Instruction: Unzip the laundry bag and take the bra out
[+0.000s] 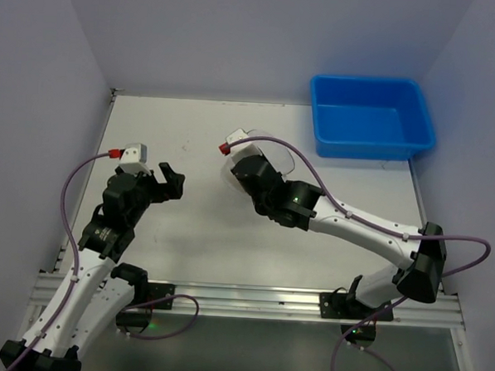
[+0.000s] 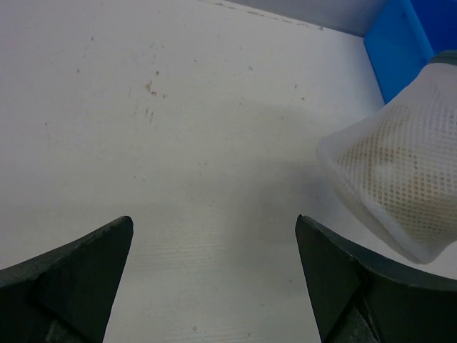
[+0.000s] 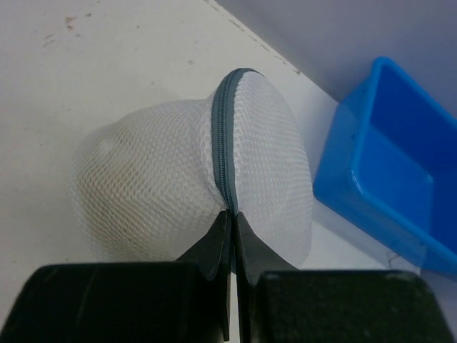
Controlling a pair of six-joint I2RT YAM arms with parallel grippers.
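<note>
White table (image 1: 191, 232), faint scuff marks. 1 blue bin (image 1: 371, 117) on far right corner. Laundry bag (image 3: 143, 179) mid-table, contact with surface unclear.

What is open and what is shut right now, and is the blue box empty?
laundry bag, zipped shut, pinched at its zipper.
bra, inside the bag, only faintly visible.
right gripper, fingers shut on the zipper.
left gripper, fingers open, empty.
blue bin, empty.
</note>
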